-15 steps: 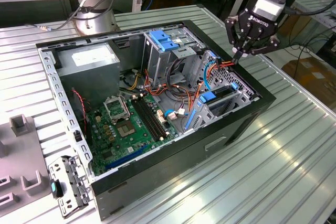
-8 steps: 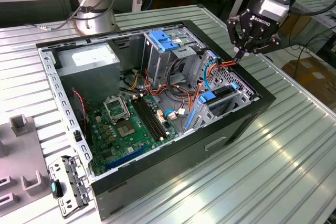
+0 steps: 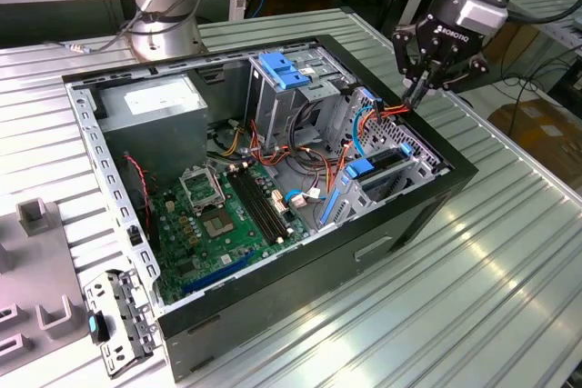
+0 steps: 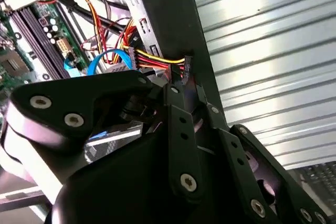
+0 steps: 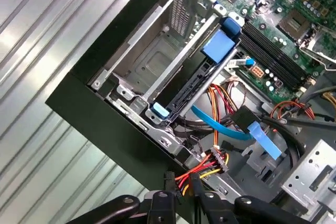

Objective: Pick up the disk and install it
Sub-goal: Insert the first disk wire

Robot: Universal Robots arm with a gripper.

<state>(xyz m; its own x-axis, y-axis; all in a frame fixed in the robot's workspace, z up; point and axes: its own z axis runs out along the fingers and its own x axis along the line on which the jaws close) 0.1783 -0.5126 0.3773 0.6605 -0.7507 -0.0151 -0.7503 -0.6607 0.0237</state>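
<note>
Over the rim of the computer case [image 3: 300, 270], at the corner by its drive cage [image 5: 157, 64], the gripper [image 3: 416, 95] hangs with jaws slightly open around a black power connector [image 4: 186, 67], likely chosen because its red and yellow wires [image 4: 157, 63] are too limp to steer. Within that cage sits the disk [image 5: 181, 95]: a dark slab on edge, blue-framed, already seated.

Tight by the drive cage [image 5: 157, 61]
Crowded at the gripper [image 3: 416, 88] by power wires [image 5: 199, 167], blue cable [image 5: 215, 124], case rim [image 5: 121, 140]; open above motherboard [image 3: 218, 224].
</note>
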